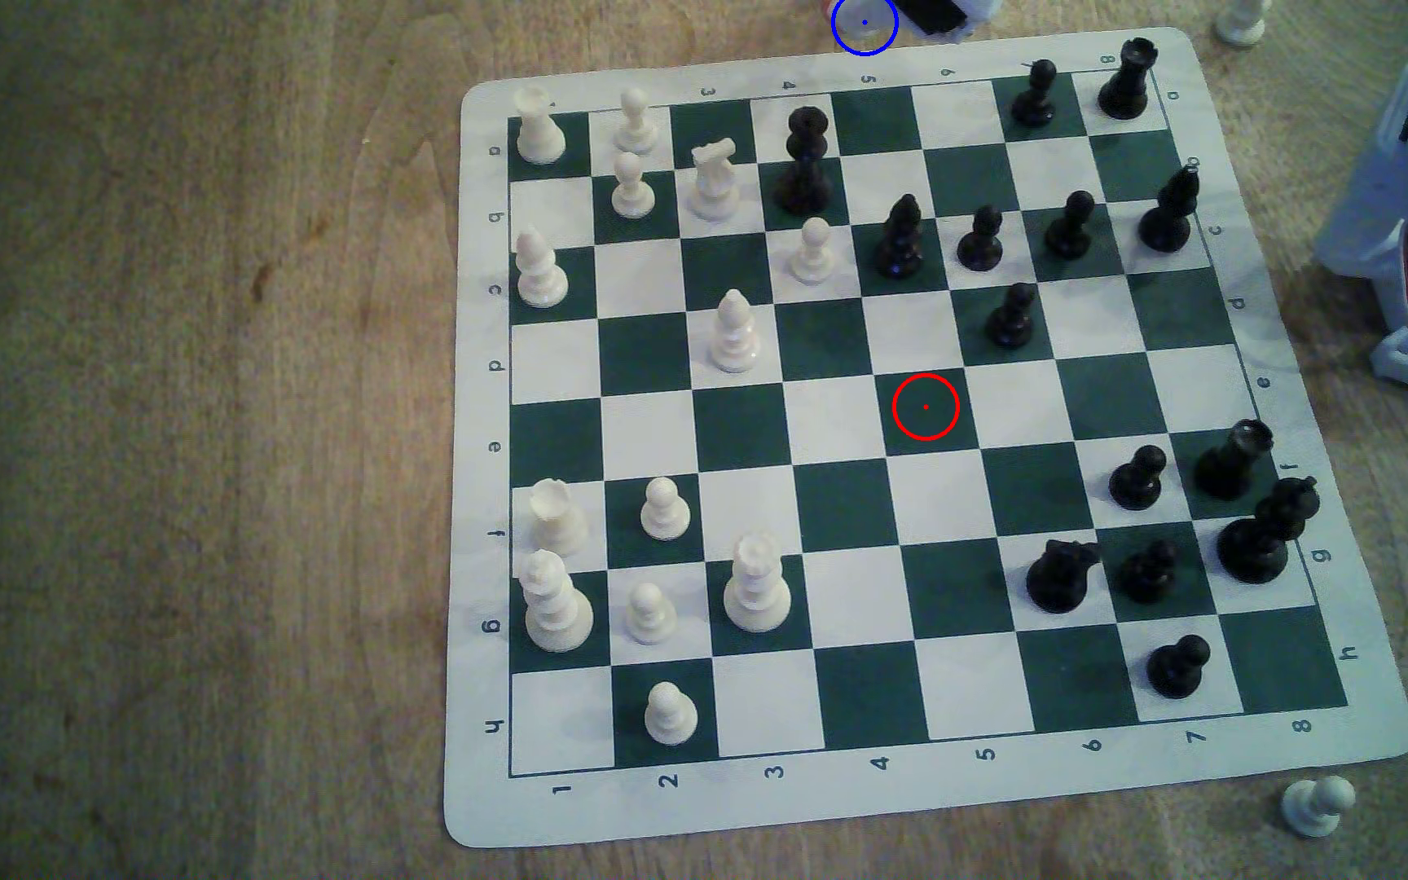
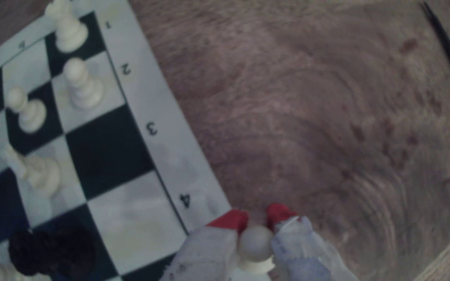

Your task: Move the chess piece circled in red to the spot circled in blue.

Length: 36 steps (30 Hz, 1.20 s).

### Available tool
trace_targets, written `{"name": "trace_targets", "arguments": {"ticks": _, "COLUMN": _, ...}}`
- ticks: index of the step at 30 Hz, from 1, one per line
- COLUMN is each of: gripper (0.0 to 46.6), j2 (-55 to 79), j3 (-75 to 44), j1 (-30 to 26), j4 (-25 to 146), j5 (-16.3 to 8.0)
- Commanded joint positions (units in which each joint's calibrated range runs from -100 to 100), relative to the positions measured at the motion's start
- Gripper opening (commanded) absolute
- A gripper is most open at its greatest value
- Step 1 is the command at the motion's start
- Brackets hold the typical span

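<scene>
I see bare wooden tabletop (image 2: 326, 108) stretching wide beyond the chessboard (image 1: 1293, 761) border, whose margin reads 1, 2, 3, 4 in the wrist view. The blue-ringed spot (image 1: 864, 24) lies just off that far edge. My gripper (image 2: 256, 220) pinches the white pawn (image 2: 255, 240) by its head between red-tipped fingers (image 2: 278, 212), over wood beside the "4".
</scene>
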Motion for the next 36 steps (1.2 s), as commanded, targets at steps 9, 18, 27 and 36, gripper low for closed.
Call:
{"name": "trace_targets", "arguments": {"ticks": 9, "gripper": 0.3, "j2": 3.2, "j3": 3.4, "j1": 1.9, "j4": -14.0, "j5": 7.5}}
{"name": "trace_targets", "arguments": {"ticks": 18, "gripper": 9.3, "j2": 4.2, "j3": 3.5, "j1": 2.2, "j4": -14.9, "j5": 10.4}}
{"name": "trace_targets", "arguments": {"ticks": 27, "gripper": 19.0, "j2": 4.2, "j3": 5.2, "j1": 2.5, "j4": -19.4, "j5": 10.6}}
{"name": "trace_targets", "arguments": {"ticks": 36, "gripper": 19.0, "j2": 3.2, "j3": 5.5, "j1": 2.5, "j4": -19.7, "j5": 10.6}}
